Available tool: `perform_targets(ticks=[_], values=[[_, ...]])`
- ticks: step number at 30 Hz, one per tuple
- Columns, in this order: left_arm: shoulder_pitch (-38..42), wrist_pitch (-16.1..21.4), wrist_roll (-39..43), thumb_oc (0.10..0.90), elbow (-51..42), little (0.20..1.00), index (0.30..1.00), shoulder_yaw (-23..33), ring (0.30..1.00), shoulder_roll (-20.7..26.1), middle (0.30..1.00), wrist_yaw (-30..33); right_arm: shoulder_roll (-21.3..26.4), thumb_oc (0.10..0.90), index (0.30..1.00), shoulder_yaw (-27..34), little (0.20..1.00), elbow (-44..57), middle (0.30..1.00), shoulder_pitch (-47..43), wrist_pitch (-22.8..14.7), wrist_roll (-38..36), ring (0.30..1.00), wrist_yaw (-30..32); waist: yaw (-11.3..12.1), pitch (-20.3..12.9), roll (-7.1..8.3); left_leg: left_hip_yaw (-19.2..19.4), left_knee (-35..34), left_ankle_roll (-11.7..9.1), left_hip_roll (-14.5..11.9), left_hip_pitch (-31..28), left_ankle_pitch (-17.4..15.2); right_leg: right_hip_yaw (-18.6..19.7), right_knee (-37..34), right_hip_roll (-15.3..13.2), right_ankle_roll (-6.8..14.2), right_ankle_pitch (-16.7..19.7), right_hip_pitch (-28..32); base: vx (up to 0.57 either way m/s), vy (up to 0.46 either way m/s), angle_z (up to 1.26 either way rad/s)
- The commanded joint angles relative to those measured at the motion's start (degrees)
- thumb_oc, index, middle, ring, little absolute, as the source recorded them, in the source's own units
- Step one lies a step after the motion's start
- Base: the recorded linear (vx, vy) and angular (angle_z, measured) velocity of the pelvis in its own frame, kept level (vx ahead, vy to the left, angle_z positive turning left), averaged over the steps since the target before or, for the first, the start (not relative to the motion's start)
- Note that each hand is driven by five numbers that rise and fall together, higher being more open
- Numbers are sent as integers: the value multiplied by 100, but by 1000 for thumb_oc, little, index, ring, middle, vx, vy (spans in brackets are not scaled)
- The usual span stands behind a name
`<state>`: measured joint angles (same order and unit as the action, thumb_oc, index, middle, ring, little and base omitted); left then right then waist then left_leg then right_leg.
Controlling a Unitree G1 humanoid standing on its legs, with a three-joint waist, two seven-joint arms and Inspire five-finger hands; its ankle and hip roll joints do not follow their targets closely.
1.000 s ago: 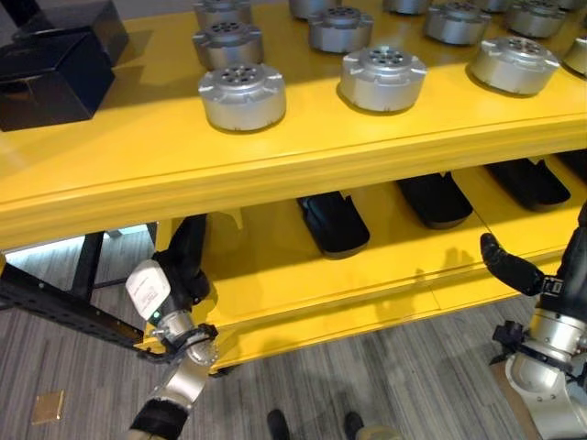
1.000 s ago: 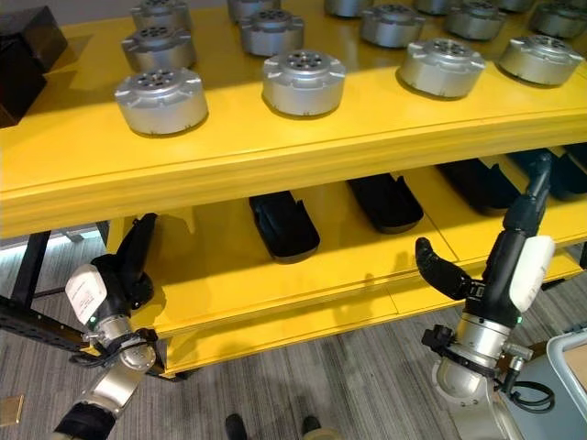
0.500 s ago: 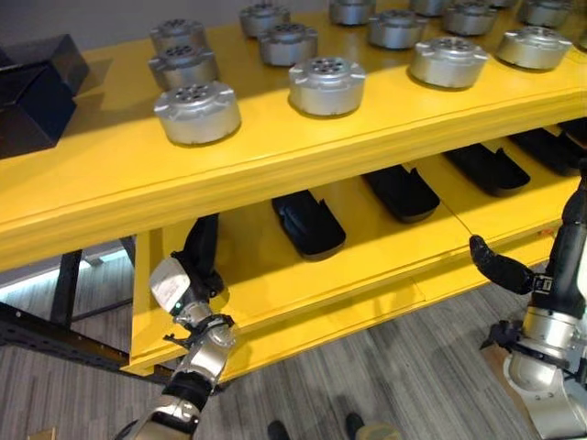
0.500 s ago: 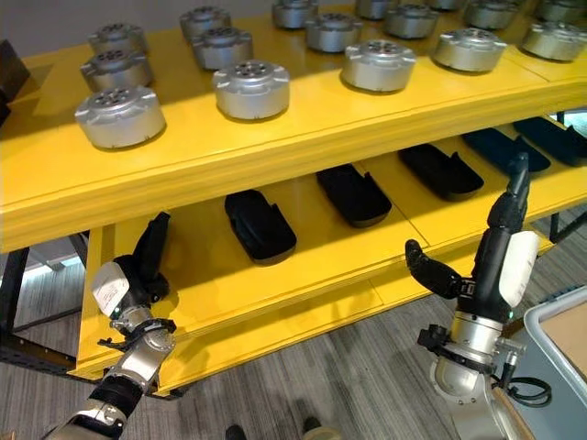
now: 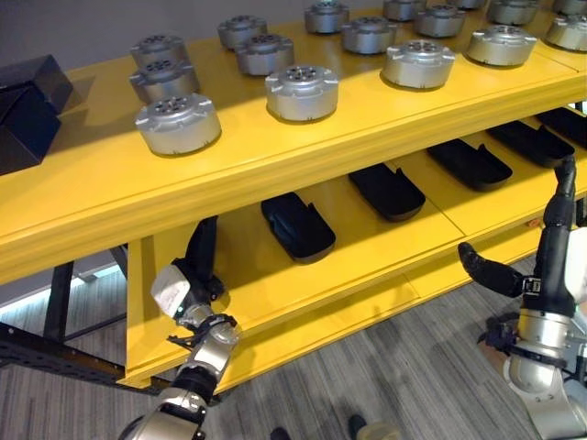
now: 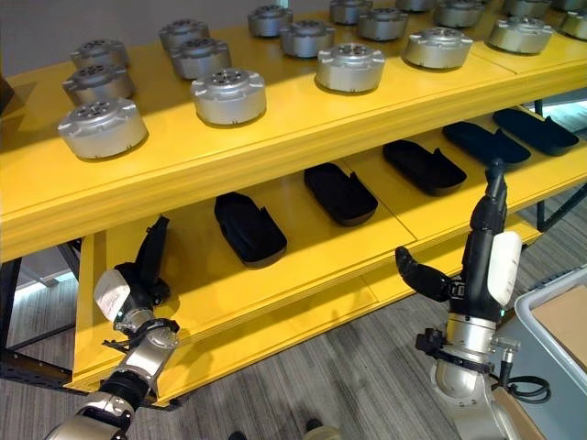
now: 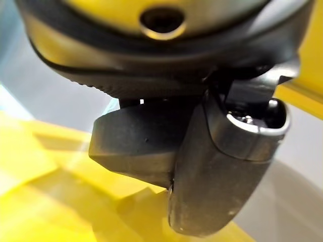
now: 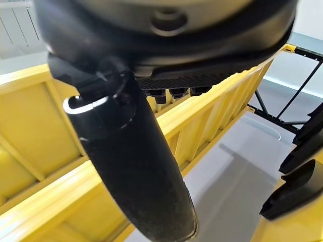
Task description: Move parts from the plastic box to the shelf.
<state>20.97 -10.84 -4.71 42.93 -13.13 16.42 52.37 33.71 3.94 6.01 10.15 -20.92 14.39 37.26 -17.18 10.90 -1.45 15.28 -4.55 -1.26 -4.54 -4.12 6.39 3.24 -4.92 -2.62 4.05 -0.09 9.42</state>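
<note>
Only my right hand is empty. Left hand [image 6: 138, 280] is raised at the left end of the lower level of the yellow shelf [image 6: 275, 151], fingers closed on a black moulded part. Right hand [image 6: 477, 252] stands upright in front of the lower shelf edge, fingers straight, thumb splayed out to the side, holding nothing.

Parts: round silver metal parts [image 6: 229, 94] sit in rows on the top level, spaced apart from one another. Black moulded parts [image 6: 249, 229] lie in a row on the lower level. At the lower right corner of the right eye view I see the rim of a grey plastic box [image 6: 550, 325]; its contents are not clear from here, apart from a brown surface inside.

Judgement: a part is still in my left hand, so I am finishing a transfer and the next pick should come from the box.

Risks:
- Left fingers are close under the top board. Lifting the arm without first drawing it back could knock the board and jostle the silver parts near the front edge.
- Right thumb sticks out toward the lower shelf lip; swinging toward the box could catch it.
- The box is barely in view, so a reach there is poorly guided until my head turns.
</note>
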Motion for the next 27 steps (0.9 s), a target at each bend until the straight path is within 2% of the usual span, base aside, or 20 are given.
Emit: perform_targets(ticks=[1, 5, 7, 8, 11, 17, 27], values=[[167, 12, 347, 400, 648, 300, 300, -91, 300, -305, 300, -362, 312, 900, 1000, 268, 1000, 434, 1000, -617, -394, -73, 1000, 51, -88, -183, 277, 13, 386, -128, -365, 39, -630, 120, 549, 306, -144, -359, -412, 0, 0, 0], [138, 18, 423, 400, 712, 300, 300, -36, 300, -328, 300, -388, 305, 900, 1000, 273, 1000, 430, 1000, -579, -391, -67, 1000, -7, -93, -183, 292, 10, 385, -127, -362, 33, -630, 104, 557, 306, -145, -362, -417, 8, -1, 0], [137, 16, 427, 631, 708, 624, 624, -33, 624, -327, 624, -382, 301, 900, 1000, 269, 1000, 444, 1000, -576, -367, -70, 1000, -16, -94, -181, 296, 7, 384, -125, -360, 34, -631, 103, 556, 306, -146, -360, -421, 0, 0, 0], [136, 37, 449, 900, 705, 1000, 1000, -32, 1000, -316, 1000, -407, 304, 900, 1000, 275, 1000, 448, 1000, -567, -363, -83, 1000, -18, -93, -179, 302, 2, 387, -125, -361, 41, -631, 98, 559, 306, -145, -359, -429, 0, 0, 0], [143, 123, 603, 900, 744, 1000, 1000, -66, 1000, -325, 1000, -805, 291, 900, 1000, 263, 1000, 446, 1000, -538, -363, -86, 1000, -19, -100, -168, 309, 2, 388, -122, -368, 34, -634, 85, 569, 307, -143, -357, -441, 0, 0, 0], [162, 230, 753, 900, 757, 1000, 1000, -178, 1000, -410, 1000, -1002, 284, 900, 1000, 216, 1000, 467, 1000, -567, -295, -68, 1000, -50, -112, -146, 294, 6, 391, -114, -366, 25, -640, 96, 567, 304, -143, -348, -436, 0, 0, 0], [238, 105, 907, 900, 595, 1000, 1000, -268, 1000, -537, 1000, -873, 302, 900, 1000, 197, 1000, 471, 1000, -553, -285, -82, 1000, -205, -150, -138, 273, 4, 386, -113, -365, 5, -640, 105, 601, 292, -144, -359, -454, 0, 0, 0]])
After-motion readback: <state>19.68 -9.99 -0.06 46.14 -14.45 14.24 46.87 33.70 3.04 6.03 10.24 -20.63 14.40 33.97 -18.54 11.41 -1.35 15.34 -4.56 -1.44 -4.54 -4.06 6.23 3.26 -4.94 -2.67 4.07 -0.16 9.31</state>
